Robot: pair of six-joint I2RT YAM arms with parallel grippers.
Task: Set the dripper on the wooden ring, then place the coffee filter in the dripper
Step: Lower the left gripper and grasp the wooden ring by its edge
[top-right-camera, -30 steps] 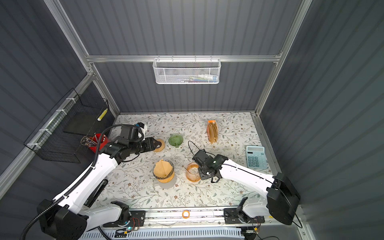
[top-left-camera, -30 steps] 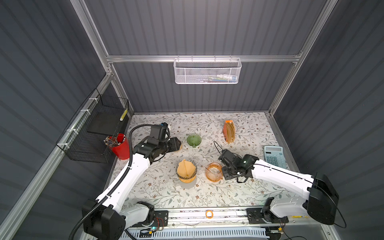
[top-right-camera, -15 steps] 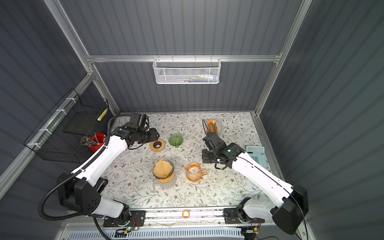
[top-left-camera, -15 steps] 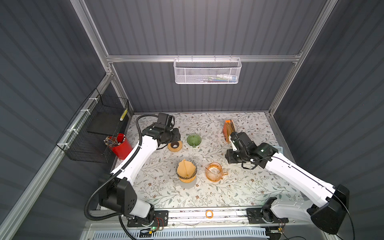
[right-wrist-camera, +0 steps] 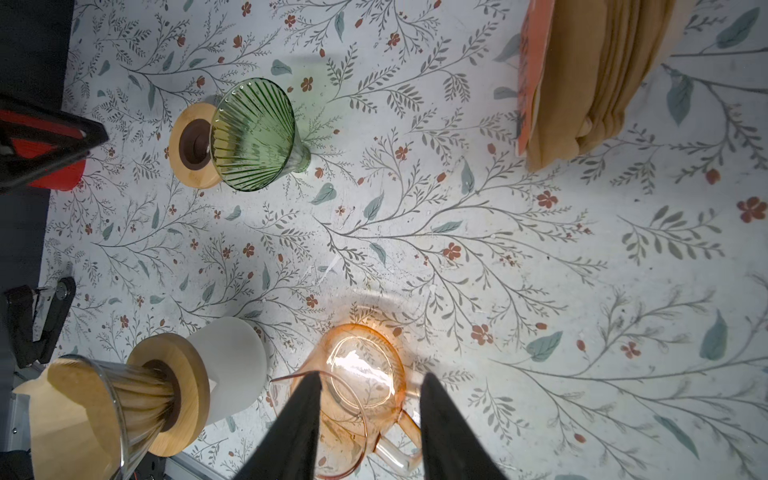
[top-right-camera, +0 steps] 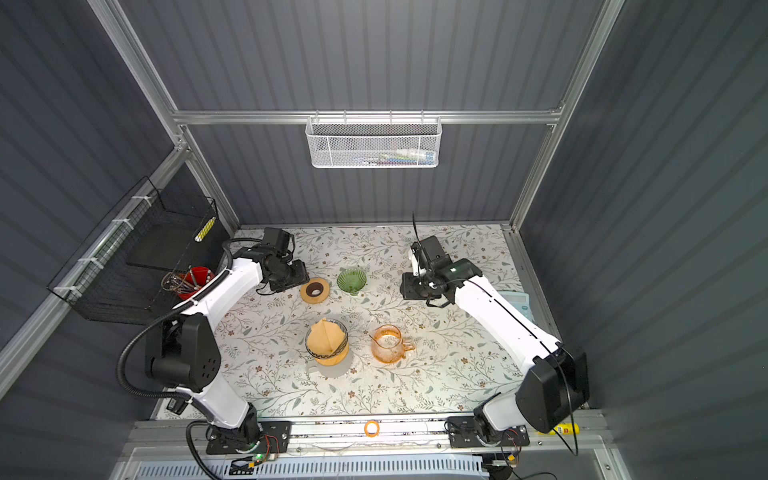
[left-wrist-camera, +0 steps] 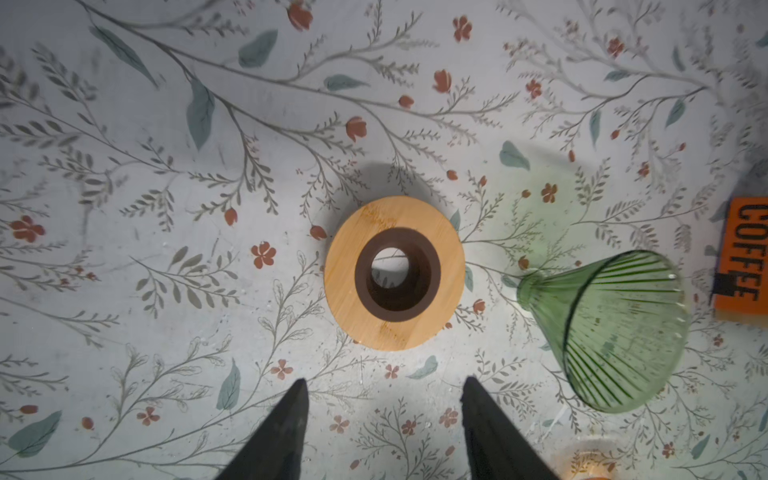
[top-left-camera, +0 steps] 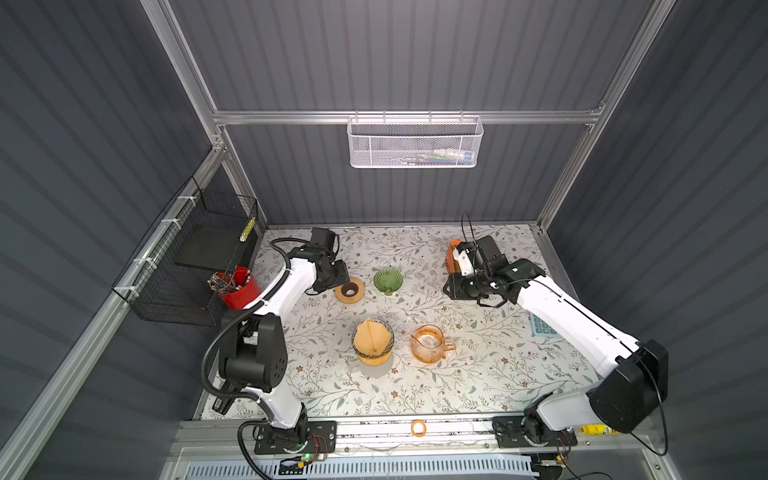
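Jaws gaped empty on our left gripper (left-wrist-camera: 384, 379) and right gripper (right-wrist-camera: 370, 374); the filter (top-left-camera: 370, 333) stood upright, tip down, in the dripper (right-wrist-camera: 143, 397).

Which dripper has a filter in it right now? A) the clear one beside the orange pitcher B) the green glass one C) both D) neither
A: the tan filter sits inside the clear dripper, while the green dripper shows only bare ribbed glass in both wrist views.
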